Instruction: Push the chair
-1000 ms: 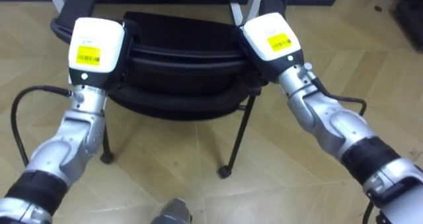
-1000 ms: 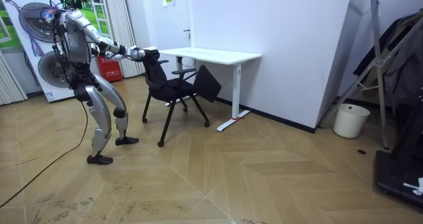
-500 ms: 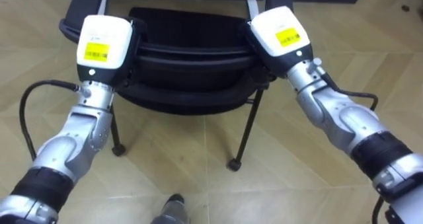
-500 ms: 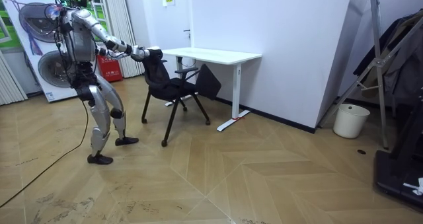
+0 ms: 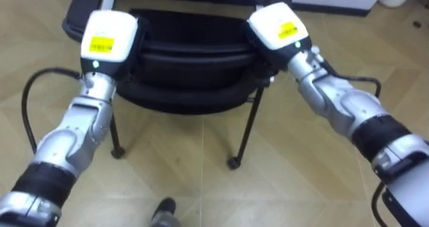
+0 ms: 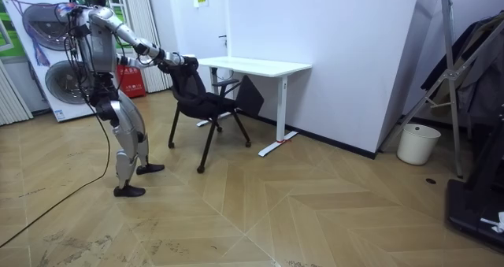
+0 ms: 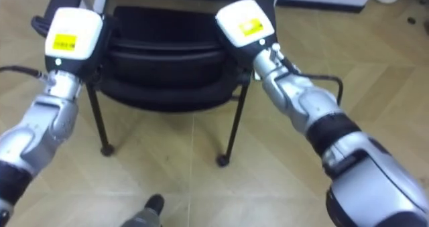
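Observation:
A black chair with thin metal legs stands just in front of me on the wooden floor, its backrest towards me. My left hand lies against the left end of the backrest's top. At the right end lies my right hand. Both arms are stretched forward. In the room view I stand behind the chair, leaning forward with one foot behind, and its seat faces the white desk.
The white desk stands against the wall just past the chair, with its foot on the floor. A red box sits behind me by the curtain. A white bin stands far off at the room view's right.
I have stepped forward, and the chair has slid a little towards the desk. Both hands have stayed on the backrest.

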